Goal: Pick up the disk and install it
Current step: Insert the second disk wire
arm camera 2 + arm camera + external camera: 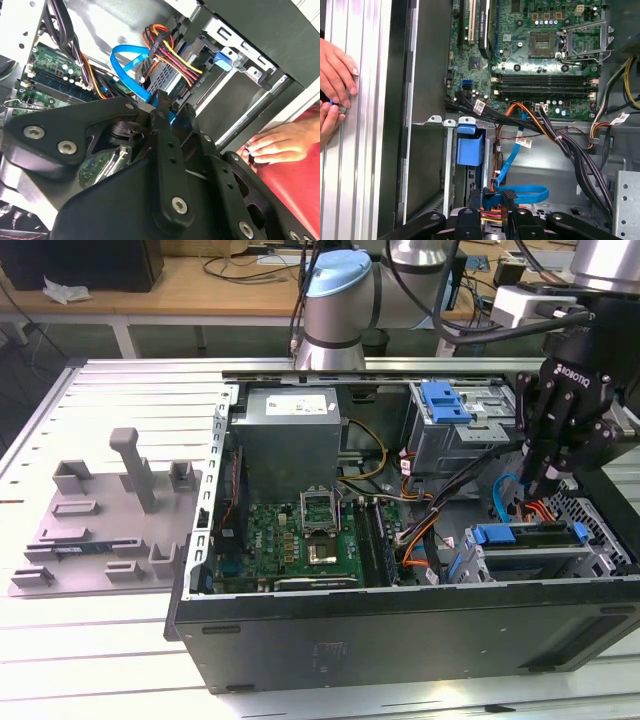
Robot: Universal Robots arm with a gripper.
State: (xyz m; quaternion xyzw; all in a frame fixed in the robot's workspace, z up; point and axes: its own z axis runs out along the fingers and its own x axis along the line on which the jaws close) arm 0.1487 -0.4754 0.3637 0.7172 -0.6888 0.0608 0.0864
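Tool point(541, 483) inside case point(400, 625), fingers partly open amid cables point(520, 508); disk point(530, 540) below; hand point(335, 70) outside.

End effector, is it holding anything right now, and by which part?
Cannot be told: the end effector hangs among cables, just above the disk.

You have a black gripper point(548, 478) over a dark grey computer case point(400, 640) with a green motherboard point(300, 540). Your disk point(530, 558) shows a blue carrier rail. A bright blue flat data cable point(520, 192) loops near red, yellow and orange power wires point(172, 52). The fixture plate point(100, 530) is plain grey; the power supply point(290, 440) is grey with a white sticker
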